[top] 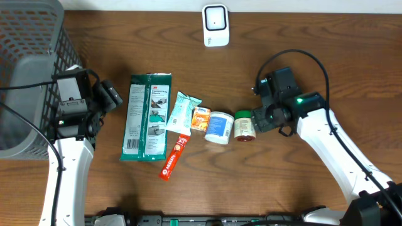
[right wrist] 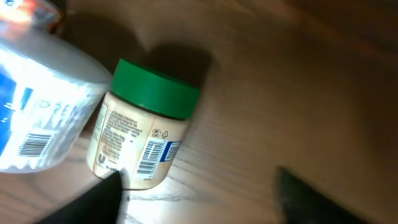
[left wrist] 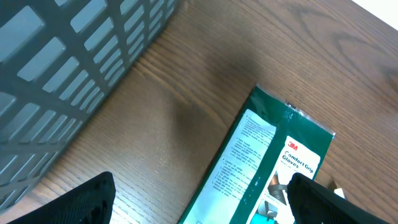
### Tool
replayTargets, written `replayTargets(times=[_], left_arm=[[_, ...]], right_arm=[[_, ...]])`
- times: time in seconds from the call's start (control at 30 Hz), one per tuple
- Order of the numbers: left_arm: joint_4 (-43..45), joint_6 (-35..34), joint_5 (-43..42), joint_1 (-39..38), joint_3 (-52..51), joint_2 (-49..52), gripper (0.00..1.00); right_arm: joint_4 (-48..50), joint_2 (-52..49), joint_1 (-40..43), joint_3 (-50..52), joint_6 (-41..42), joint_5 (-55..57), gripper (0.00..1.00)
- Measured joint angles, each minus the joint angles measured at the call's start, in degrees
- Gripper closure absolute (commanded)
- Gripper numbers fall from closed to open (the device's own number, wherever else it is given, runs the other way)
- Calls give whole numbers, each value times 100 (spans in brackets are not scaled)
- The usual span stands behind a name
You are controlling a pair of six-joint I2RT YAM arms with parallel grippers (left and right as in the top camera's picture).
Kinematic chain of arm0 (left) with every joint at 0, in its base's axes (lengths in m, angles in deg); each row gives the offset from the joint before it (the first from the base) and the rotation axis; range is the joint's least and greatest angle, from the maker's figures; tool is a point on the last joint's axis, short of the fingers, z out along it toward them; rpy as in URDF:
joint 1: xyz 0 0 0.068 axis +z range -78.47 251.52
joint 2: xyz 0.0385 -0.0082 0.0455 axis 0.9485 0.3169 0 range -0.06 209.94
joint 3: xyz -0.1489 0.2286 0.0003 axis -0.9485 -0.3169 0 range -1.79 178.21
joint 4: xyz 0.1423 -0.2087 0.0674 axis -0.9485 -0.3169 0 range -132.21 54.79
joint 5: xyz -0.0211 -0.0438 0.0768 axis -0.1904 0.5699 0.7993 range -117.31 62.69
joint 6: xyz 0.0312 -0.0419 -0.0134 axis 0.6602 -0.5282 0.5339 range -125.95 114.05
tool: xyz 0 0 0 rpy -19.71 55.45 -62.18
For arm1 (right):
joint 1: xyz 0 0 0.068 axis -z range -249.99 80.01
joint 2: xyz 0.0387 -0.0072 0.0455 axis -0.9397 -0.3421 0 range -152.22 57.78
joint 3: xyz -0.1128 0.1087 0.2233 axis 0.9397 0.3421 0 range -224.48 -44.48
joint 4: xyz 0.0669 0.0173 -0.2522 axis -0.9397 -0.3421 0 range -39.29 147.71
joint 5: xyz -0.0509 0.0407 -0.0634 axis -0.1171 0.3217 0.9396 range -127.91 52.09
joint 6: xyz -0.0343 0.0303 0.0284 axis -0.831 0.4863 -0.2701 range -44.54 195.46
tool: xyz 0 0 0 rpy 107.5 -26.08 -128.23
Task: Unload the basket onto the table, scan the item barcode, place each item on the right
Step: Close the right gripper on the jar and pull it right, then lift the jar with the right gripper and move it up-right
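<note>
While both stand wide and empty, the right gripper (right wrist: 205,199) hangs just beside the green-lidded jar (right wrist: 146,134), which lies barcode-up on the table (top: 301,37). The left gripper (left wrist: 199,199) hovers beside the glove packet (left wrist: 267,168), and the scanner (top: 215,25) sits beyond.

Seen from overhead, a row of goods runs across the middle of your table (top: 314,37). The gloves packet (top: 146,117) lies at the left end, with a pouch (top: 182,113) just beside its right edge. A tube (top: 174,157) lies tilted in front of the pouch, nearer you. Rightward come a small packet (top: 200,118), a tub (top: 219,127) and a jar (top: 244,125), each touching the next. The jar lies on its side, lid toward the far edge. Behind the row, well apart, the scanner (top: 215,25) stands at the far edge. The basket (top: 31,37) fills the far left corner. The left gripper (top: 110,95) sits between basket and gloves packet. The right gripper (top: 260,116) sits just right of the jar.
</note>
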Motion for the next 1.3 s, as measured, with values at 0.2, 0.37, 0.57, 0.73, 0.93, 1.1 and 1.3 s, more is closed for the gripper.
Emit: replayTargets(times=[0.2,0.37,0.57,0.73,0.93,1.1,1.3], left_arm=[[-2,0,-2,0,2,0,12],[0,0,0,0,0,0,12],[0,0,-2,0,2,0,12],[0,0,0,0,0,0,12],[0,0,0,0,0,0,12],[0,0,0,0,2,0,12],[-2,0,0,0,2,0,12]], right_arm=[[535,-7,50,46,796,-199,8],[710,-326,52,46,1237,-531,7],[970,-1121,44,48,1401,-756,11],[1207,-1366,42,50,1488,-879,20],[1213,-1377,44,50,1596,-953,29],[1161,-1377,46,50,1626,-1023,36],[1113,-1377,90,50,1617,-1043,21]])
